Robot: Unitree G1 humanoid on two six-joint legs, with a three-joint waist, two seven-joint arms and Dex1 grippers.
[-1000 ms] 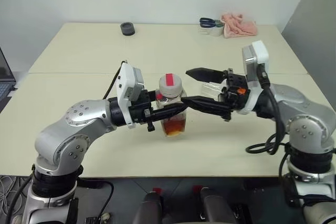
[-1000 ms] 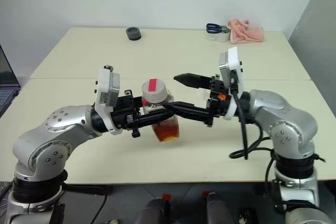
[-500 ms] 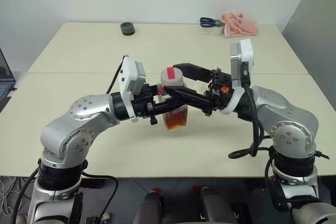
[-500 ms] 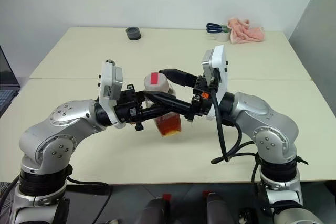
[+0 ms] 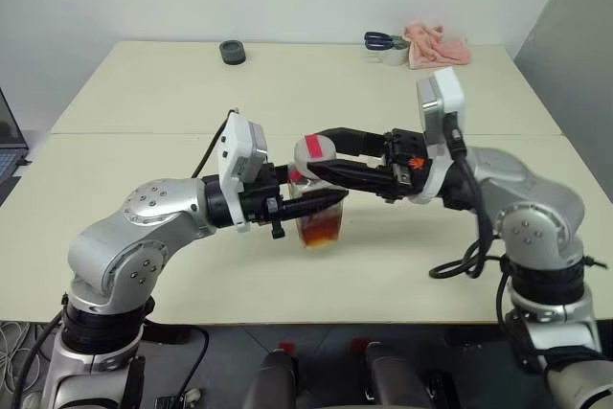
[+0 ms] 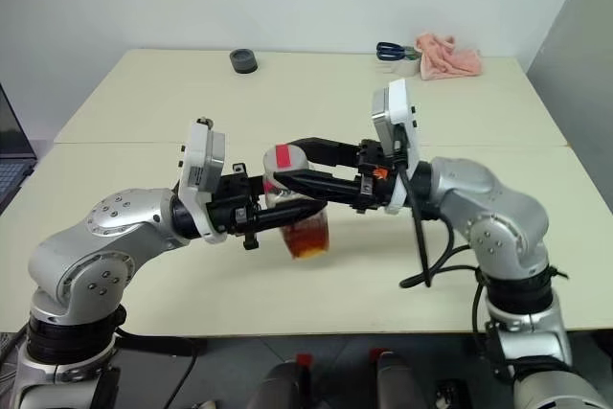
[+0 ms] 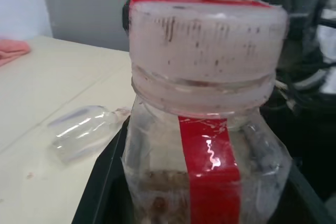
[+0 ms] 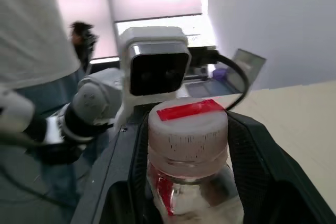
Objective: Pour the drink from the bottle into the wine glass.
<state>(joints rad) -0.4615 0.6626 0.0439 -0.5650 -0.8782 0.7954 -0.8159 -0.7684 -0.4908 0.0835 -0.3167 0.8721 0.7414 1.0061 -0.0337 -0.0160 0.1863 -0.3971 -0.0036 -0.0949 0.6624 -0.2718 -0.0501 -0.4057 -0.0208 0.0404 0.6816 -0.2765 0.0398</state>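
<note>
My left gripper [image 5: 321,200] is shut on the body of the bottle [image 7: 205,171], a small clear bottle held upright a little above the table. The amber drink [image 5: 321,227] fills its lower part. Its white cap with a red strip [image 8: 187,129] sits between the fingers of my right gripper [image 5: 316,152], which reaches in from the right and is shut on the cap, one finger on each side. The wine glass [image 7: 84,132] shows as a clear shape on the table beyond the bottle; in the eye views my right gripper hides it.
The cream table [image 5: 144,93] has a black tape roll [image 5: 232,52] at the far left. Blue-handled scissors [image 5: 381,41] and a pink cloth [image 5: 436,45] lie at the far right. A laptop edge [image 5: 8,146] shows at the left. A person [image 8: 31,24] stands behind.
My right gripper, wide open beside the bottle a second ago, has swung in over it and narrowed its fingers onto the cap. The left gripper has kept the bottle in place.
</note>
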